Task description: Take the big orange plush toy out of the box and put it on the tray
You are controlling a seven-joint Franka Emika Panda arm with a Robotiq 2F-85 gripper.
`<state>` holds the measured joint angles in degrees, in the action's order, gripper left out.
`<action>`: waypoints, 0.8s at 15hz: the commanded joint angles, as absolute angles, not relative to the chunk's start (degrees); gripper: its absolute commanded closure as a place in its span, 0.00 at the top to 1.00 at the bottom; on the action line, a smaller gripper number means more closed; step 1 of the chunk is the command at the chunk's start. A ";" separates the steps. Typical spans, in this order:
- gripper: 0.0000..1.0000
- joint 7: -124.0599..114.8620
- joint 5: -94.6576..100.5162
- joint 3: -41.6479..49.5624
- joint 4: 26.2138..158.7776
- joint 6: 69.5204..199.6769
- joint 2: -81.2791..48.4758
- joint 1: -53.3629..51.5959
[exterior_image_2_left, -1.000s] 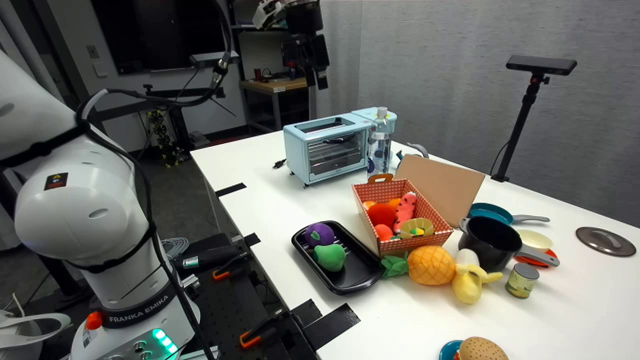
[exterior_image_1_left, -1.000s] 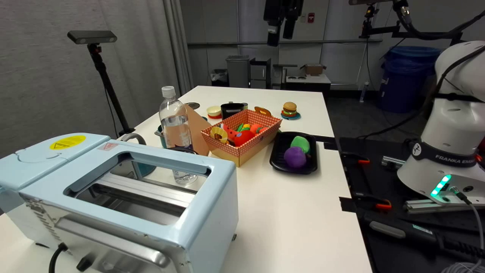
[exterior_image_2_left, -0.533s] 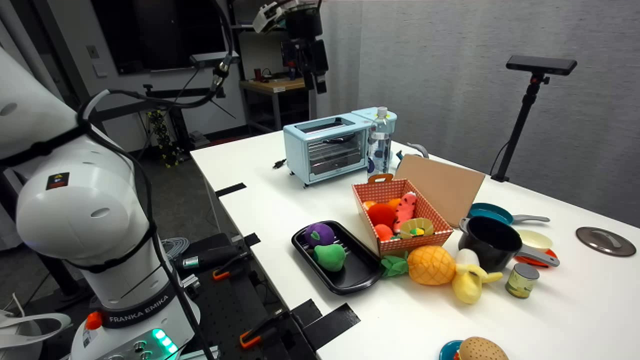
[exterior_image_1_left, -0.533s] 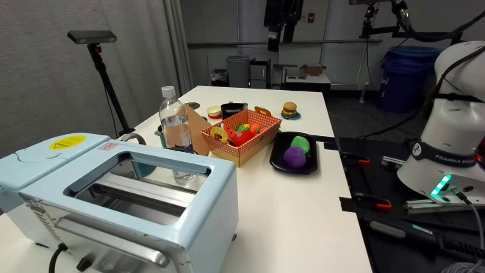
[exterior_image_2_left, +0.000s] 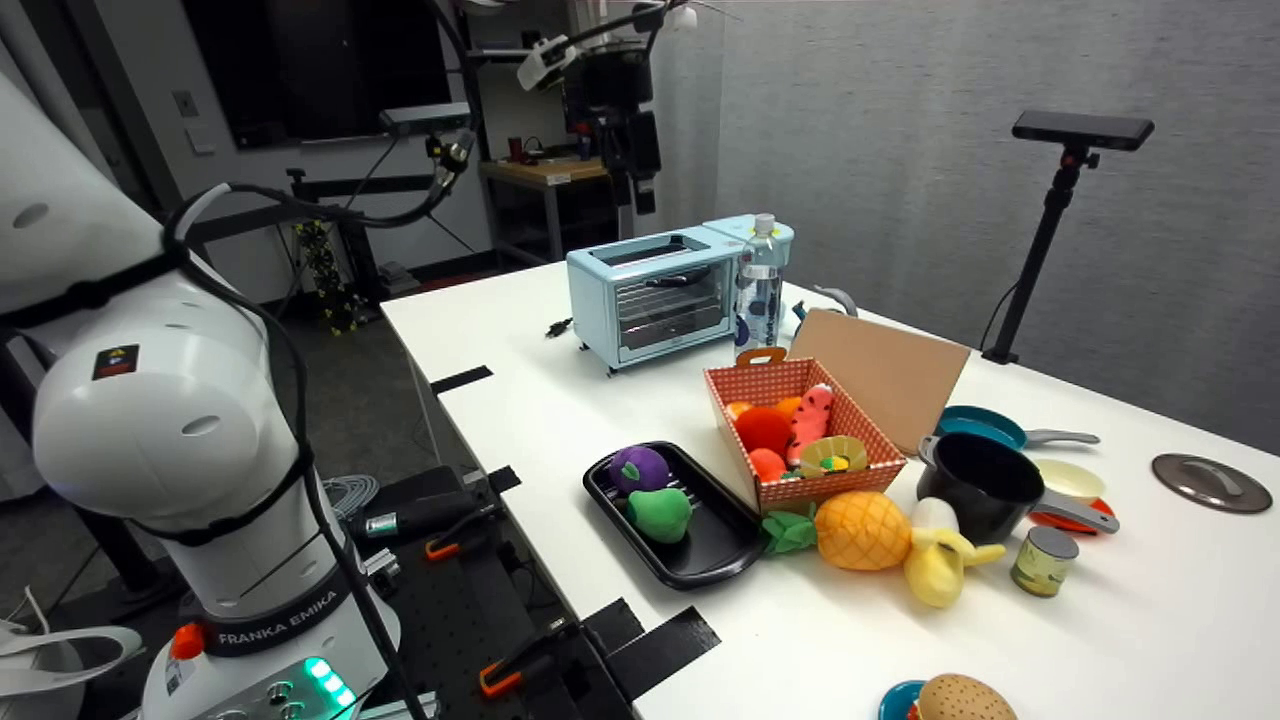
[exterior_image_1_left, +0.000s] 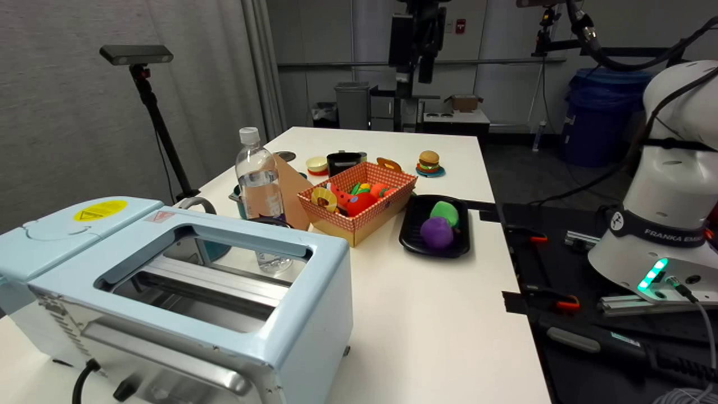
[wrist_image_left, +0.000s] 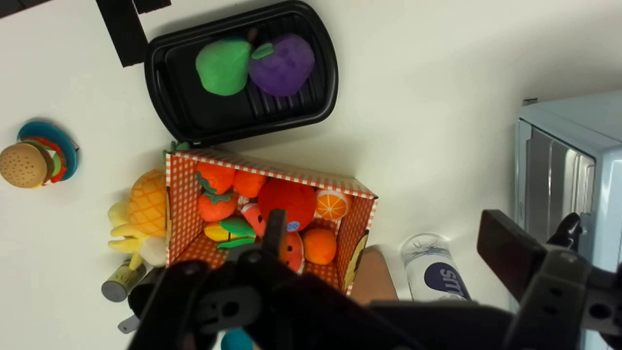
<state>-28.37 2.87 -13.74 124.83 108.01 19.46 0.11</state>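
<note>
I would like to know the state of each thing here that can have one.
Gripper: jaws apart, holding nothing
Box: upright, open on top
Big red-orange plush toy: lying in the box
Tray: holding a green pear and purple plum
Bottle: upright, capped, partly filled
Black pot: upright, uncovered
Lid: lying apart from the pot
Toy banana: partly peeled
Tin can: upright
Toaster oven: door shut
Base light: lit

The arm (exterior_image_2_left: 165,430) holds its tool (wrist_image_left: 386,231) high, pointing down, jaws spread wide apart.

The rounded white arm (exterior_image_2_left: 165,430) has black straps (exterior_image_2_left: 85,293), a black FRANKA EMIKA collar (exterior_image_2_left: 288,621) and dark fingers (wrist_image_left: 508,255).
</note>
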 commanded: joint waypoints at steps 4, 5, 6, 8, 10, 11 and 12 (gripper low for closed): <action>1.00 -31.63 5.99 -11.68 124.40 111.80 14.89 0.33; 1.00 -32.02 6.60 -11.36 124.33 112.56 14.03 0.40; 1.00 -32.43 7.21 -11.11 124.31 113.37 13.08 0.44; 1.00 -33.26 8.40 -10.59 124.32 114.87 11.16 0.35; 1.00 -34.15 9.36 -10.15 124.26 116.19 9.12 0.07; 1.00 -34.53 9.69 -9.95 124.21 116.80 8.16 -0.09; 1.00 -34.92 10.02 -9.82 124.06 117.34 7.11 -0.24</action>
